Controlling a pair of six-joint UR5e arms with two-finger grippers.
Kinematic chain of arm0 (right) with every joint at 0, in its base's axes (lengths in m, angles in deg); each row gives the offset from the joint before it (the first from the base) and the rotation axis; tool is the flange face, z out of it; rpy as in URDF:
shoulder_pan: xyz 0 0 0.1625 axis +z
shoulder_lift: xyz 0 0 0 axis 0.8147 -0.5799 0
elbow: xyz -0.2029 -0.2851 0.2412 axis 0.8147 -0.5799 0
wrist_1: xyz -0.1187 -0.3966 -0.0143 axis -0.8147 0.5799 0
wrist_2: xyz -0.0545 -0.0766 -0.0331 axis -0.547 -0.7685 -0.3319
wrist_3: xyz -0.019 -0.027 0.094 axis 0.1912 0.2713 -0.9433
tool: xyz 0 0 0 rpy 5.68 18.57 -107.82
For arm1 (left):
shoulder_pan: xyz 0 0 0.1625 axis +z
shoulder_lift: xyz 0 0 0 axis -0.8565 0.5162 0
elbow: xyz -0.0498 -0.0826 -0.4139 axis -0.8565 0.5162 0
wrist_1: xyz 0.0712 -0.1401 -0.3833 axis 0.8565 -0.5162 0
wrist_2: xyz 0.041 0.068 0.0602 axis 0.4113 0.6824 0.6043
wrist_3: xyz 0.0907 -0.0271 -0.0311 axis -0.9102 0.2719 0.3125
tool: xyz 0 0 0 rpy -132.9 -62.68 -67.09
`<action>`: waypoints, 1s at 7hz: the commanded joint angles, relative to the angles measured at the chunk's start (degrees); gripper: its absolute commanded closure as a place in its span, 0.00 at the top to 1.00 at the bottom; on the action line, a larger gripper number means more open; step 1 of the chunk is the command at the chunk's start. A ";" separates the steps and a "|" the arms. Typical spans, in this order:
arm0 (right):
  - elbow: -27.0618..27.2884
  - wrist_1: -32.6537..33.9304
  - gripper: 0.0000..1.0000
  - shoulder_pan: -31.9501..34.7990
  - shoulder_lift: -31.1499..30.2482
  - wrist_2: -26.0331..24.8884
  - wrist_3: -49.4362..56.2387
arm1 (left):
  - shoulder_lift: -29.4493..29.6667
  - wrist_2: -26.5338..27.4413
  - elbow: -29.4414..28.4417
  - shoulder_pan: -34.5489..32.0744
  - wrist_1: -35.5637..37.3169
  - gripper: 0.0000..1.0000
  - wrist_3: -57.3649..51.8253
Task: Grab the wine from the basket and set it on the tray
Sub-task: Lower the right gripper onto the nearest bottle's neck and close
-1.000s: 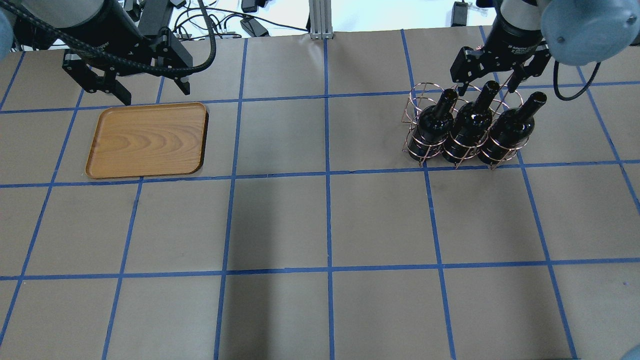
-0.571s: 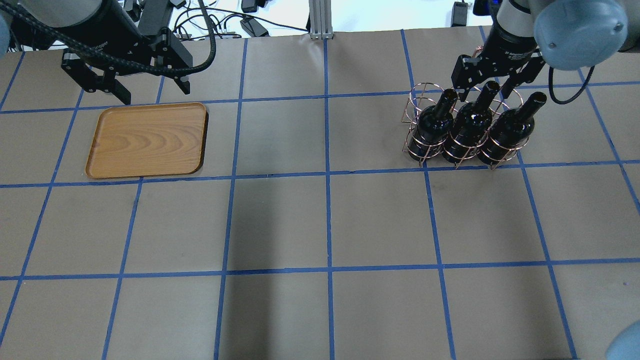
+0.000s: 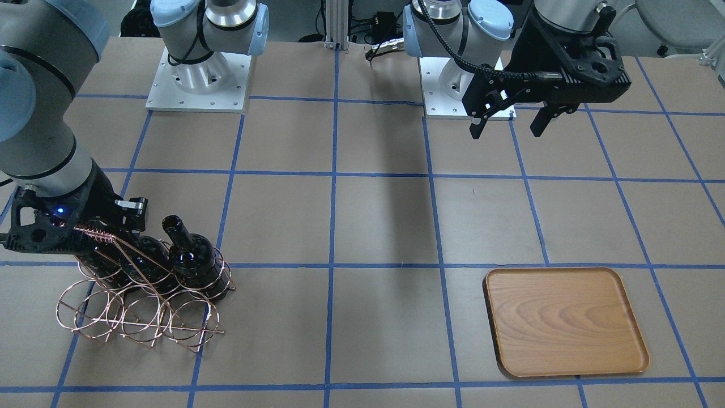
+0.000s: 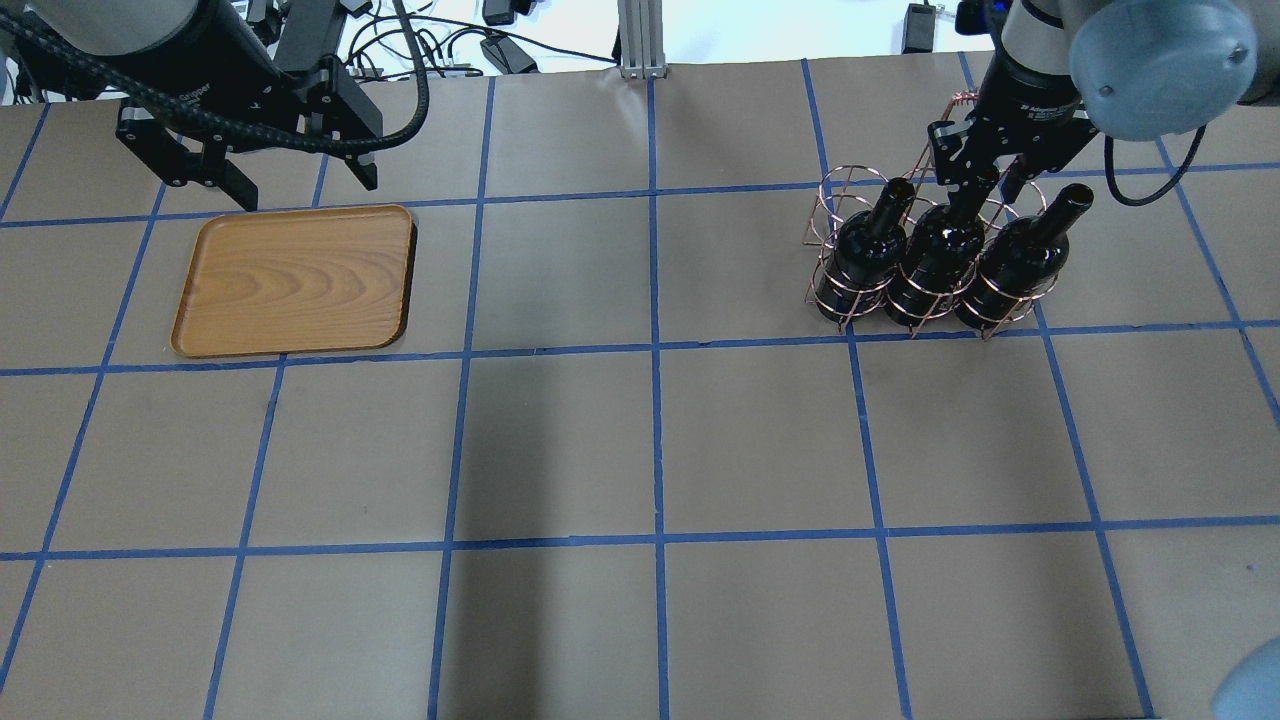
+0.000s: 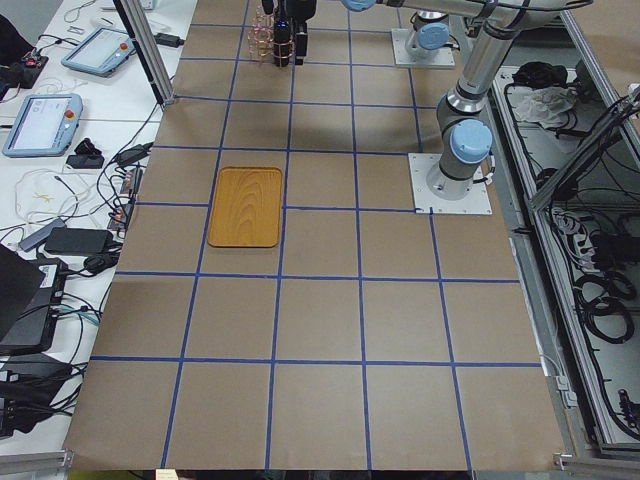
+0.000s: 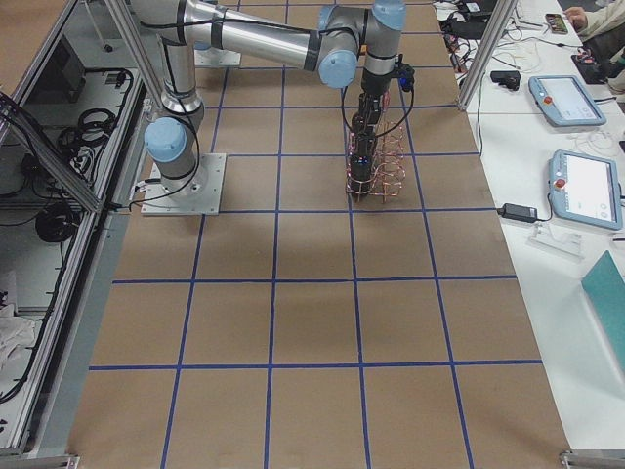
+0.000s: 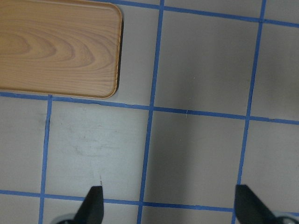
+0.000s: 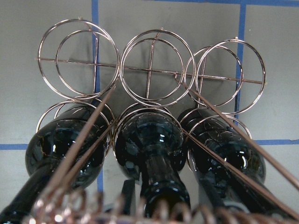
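Three near-black wine bottles lie side by side in the copper wire basket point(image 4: 835, 200) at the table's far right. My right gripper point(image 4: 982, 180) is down over the neck of the middle wine bottle point(image 4: 935, 255), by the coil-wrapped handle. Its fingers are closing in on that neck. In the right wrist view the middle bottle point(image 8: 149, 144) runs to the bottom centre, with one dark finger point(image 8: 128, 196) beside it. The wooden tray point(image 4: 295, 280) lies bare at the far left. My left gripper point(image 4: 305, 185) hangs open and empty above the tray's back edge.
The table is brown paper with a blue tape grid. The left bottle point(image 4: 865, 255) and right bottle point(image 4: 1015, 255) flank the middle one closely. The basket's unfilled rings point(image 3: 136, 317) face the operators' side. Both arm bases point(image 3: 198, 73) stand at the robot's edge.
My right gripper has come down and forward onto the middle bottle's neck, and its fingers have narrowed from wide open. The bottles, the basket and my left arm have not moved.
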 commanded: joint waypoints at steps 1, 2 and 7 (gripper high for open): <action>0.00 0.15 0.44 0.00 0.00 0.56 -0.07 | -0.34 0.09 0.00 -0.01 -0.77 1.00 -0.05; -0.17 0.24 0.44 0.00 0.00 0.47 -0.15 | -0.34 0.00 0.00 -0.01 -0.77 1.00 0.04; -0.53 2.18 0.34 0.00 0.35 1.60 1.50 | -0.60 0.00 0.00 -0.01 -1.30 1.00 0.04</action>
